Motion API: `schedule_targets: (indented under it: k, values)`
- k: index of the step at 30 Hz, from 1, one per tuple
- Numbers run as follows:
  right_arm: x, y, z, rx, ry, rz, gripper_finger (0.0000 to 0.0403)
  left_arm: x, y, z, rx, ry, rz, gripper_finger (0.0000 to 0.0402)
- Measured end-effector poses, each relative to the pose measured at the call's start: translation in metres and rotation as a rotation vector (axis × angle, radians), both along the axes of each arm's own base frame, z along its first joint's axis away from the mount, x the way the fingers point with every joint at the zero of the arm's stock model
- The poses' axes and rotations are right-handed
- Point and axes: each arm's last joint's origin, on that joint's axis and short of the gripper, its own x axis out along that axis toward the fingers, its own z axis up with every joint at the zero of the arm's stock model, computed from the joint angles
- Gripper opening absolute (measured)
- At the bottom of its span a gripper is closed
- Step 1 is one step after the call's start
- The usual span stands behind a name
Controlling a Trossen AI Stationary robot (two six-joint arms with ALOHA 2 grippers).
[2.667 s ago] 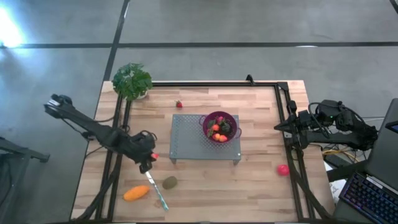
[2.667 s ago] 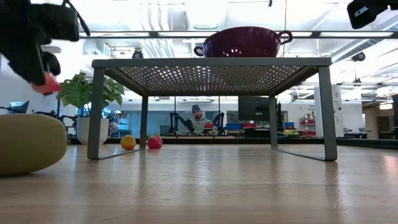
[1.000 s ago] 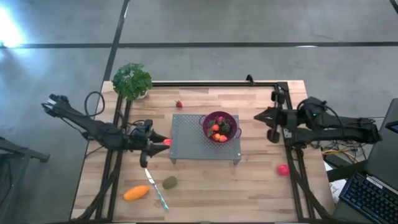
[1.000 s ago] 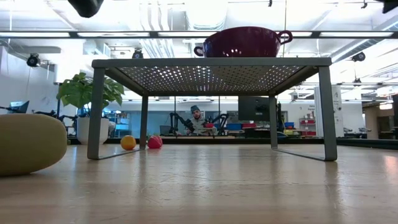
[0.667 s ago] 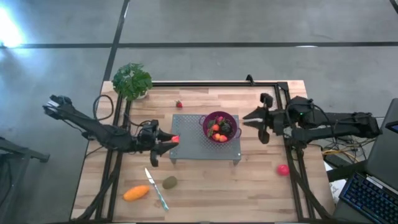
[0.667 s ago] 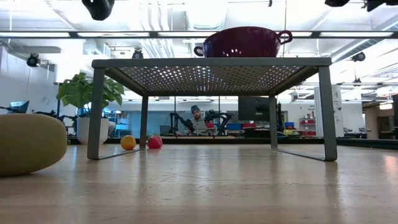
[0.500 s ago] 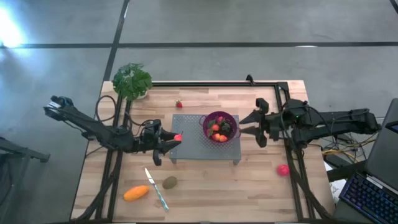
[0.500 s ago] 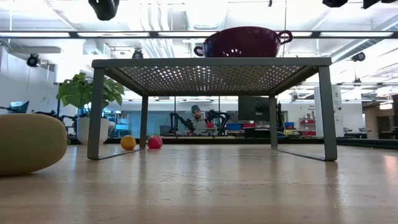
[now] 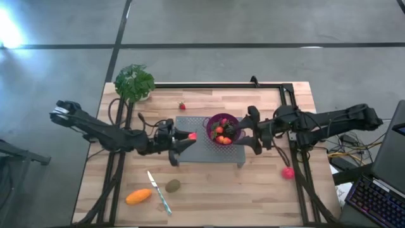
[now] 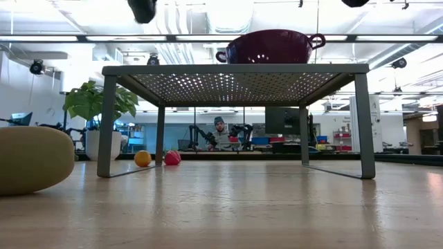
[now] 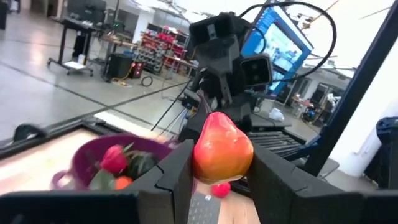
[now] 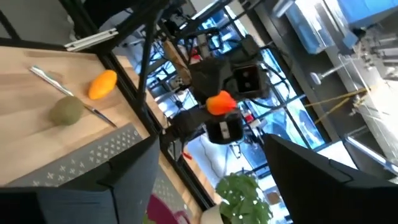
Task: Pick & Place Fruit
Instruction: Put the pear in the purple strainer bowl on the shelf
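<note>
While the left end effector [image 9: 183, 142] grips a small red-orange pear-shaped fruit [image 9: 192, 135] over the grey perforated metal stand [image 9: 190, 151] | purple round bowl [image 9: 224, 128] lies just right of that fruit, nearer the released right end effector [image 9: 252, 132] | left arm delivers.

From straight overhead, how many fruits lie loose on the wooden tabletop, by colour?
Red strawberry: 1
Brown-green oval fruit: 1
Orange elongated fruit: 1
Pink-red ball: 1
Total: 4
Not counted: red-orange fruit held in left end effector.
</note>
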Motion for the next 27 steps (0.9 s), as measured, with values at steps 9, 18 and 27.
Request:
schedule_targets:
  k: [9, 18, 27]
  values:
    - [0.01, 0.014, -0.002, -0.132, -0.007, -0.048, 0.0287, 0.052, -0.006, 0.013, 0.066, 0.019, 0.029, 0.0136]
    - [0.01, 0.022, 0.0, -0.22, -0.038, -0.117, 0.0272, 0.093, -0.012, 0.022, 0.144, 0.056, 0.035, 0.0136]
    - [0.009, 0.024, 0.003, -0.225, -0.066, -0.116, 0.0294, 0.116, -0.004, 0.023, 0.148, 0.049, 0.025, 0.0136]
